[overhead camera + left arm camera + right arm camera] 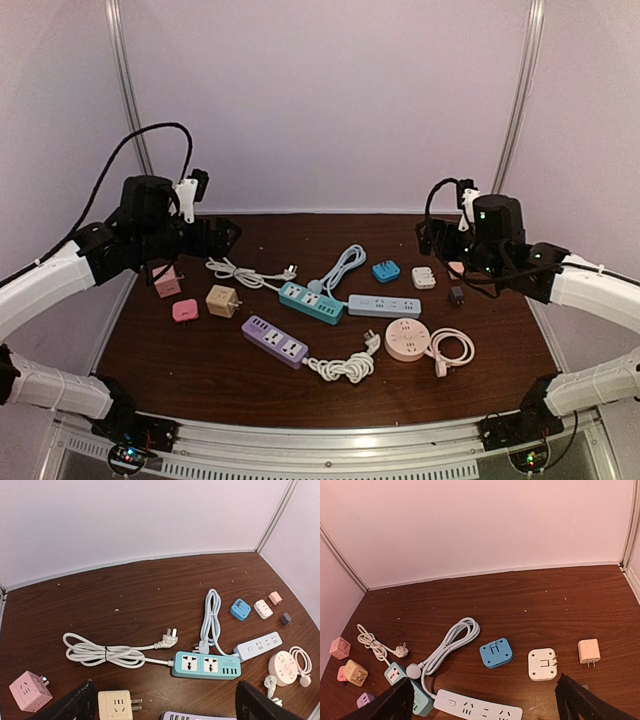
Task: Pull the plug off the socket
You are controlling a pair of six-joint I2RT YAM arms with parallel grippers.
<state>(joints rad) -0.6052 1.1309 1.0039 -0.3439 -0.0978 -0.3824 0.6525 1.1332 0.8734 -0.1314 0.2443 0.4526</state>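
A teal power strip [310, 303] lies mid-table; it also shows in the left wrist view [206, 665] with both its sockets empty. A white plug [202, 647] on a coiled white cable [345, 265] lies against the strip's far side with its prongs showing; it also shows in the right wrist view [413, 671]. I see no plug seated in any socket. My left gripper [226, 236] is open and empty, raised at the back left [165, 707]. My right gripper [430, 236] is open and empty, raised at the back right [485, 705].
A white strip [385, 305], a purple strip [274, 340] and a round pink socket [407, 340] lie near the front. Pink and beige cube adapters [222, 300] sit at the left. Blue [386, 271] and white [424, 277] adapters sit at the right. Another coiled cable [240, 272] lies at the left.
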